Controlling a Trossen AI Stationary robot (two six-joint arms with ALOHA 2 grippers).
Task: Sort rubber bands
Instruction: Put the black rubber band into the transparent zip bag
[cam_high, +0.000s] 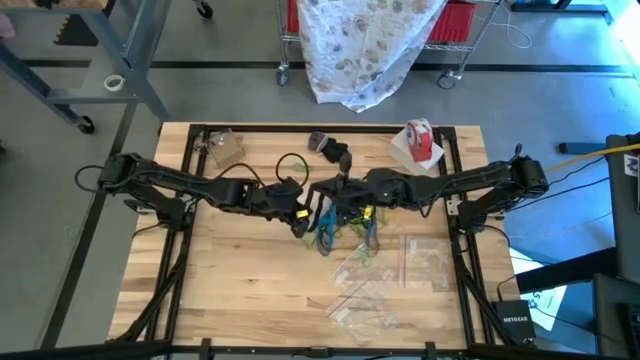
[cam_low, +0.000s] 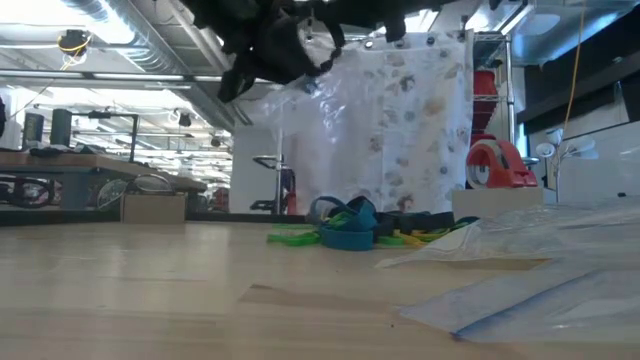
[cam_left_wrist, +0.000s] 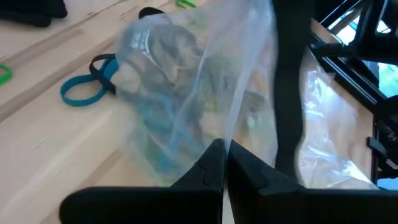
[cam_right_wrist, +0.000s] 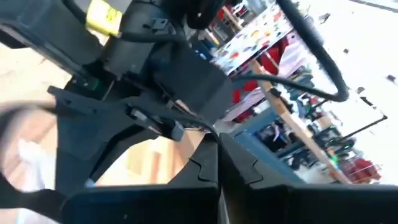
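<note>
— Under the two grippers, mid-table, that's where the rubber bands (cam_high: 325, 228) lie: a tangled heap of teal, green and yellow loops, with a few strays beside it.

— And the grippers themselves?

— The left gripper (cam_left_wrist: 222, 163) has its fingers pressed together on the edge of a clear plastic bag (cam_left_wrist: 186, 93), which hangs below it. The right gripper (cam_right_wrist: 217, 155) is closed too, fingers meeting, but I can't tell from here whether it has hold of the same bag. Both are lifted clear of the wood, directly over the heap and almost nose to nose.

— So which arm is closer to the heap?

— Neither, really; they meet right above it. The heap spreads a little toward the near edge of the table, so whichever goes down only has to drop, I'd judge.

— Anything in the way?

— More clear bags (cam_high: 385, 275) lie flat on the near right side of the heap, close to it. A tape roll (cam_high: 420, 140) stands well beyond the heap, toward the far right corner, and a small cardboard box with clear plastic in it sits far left. The near left of the heap is bare wood, so that looks like the freest side to work toward. The table (cam_high: 200, 290) edges are well away.
</note>
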